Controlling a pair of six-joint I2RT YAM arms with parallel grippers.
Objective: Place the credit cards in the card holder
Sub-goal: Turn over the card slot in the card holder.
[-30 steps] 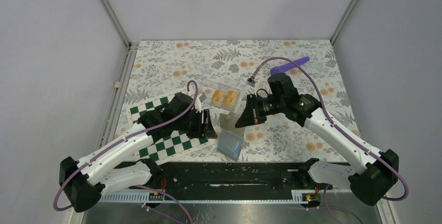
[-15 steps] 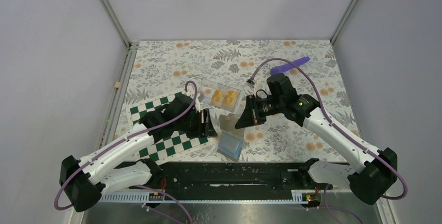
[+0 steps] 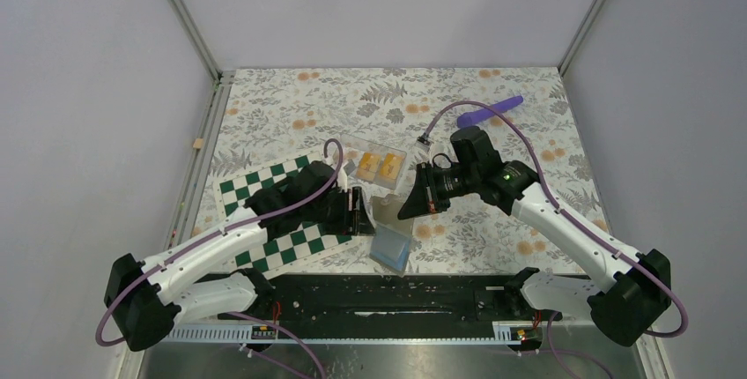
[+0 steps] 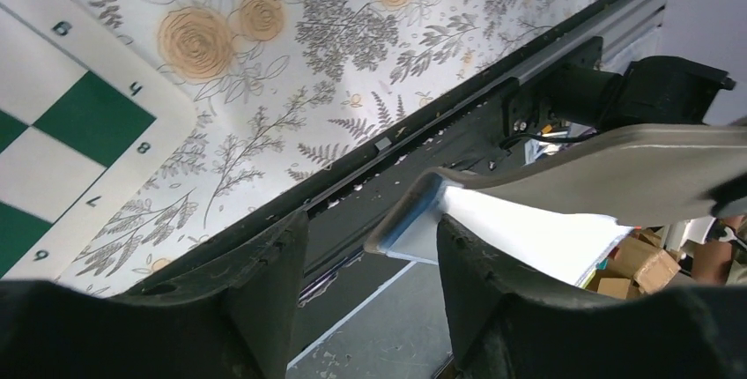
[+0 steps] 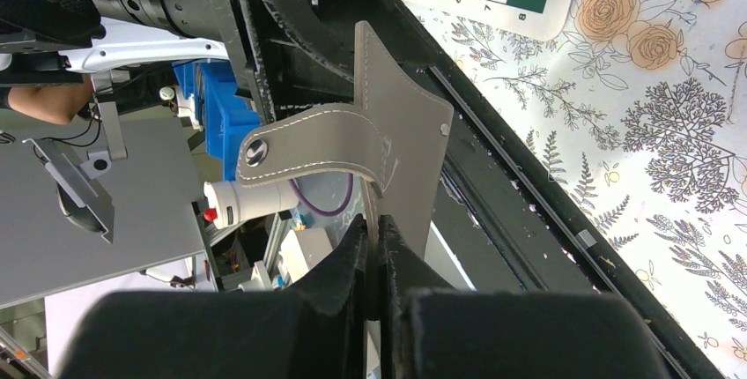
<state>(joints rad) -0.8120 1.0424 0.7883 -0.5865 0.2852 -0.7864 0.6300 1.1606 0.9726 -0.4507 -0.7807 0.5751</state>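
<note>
A floral cloth (image 3: 291, 106) covers the table between plain grey walls (image 3: 88, 88), and a green-and-white chessboard (image 3: 255, 183) lies on the left arm's side. Just right of the chessboard's far corner, two small orange-yellow credit cards (image 3: 379, 166) lie flat, side by side, in a clear tray (image 3: 350, 144). Off the chessboard's right edge, the right gripper (image 3: 407, 207) pinches the raised grey flap of the card holder (image 3: 390, 242), while the left gripper (image 3: 359, 211) has its fingers spread apart, gripping nothing.
</note>
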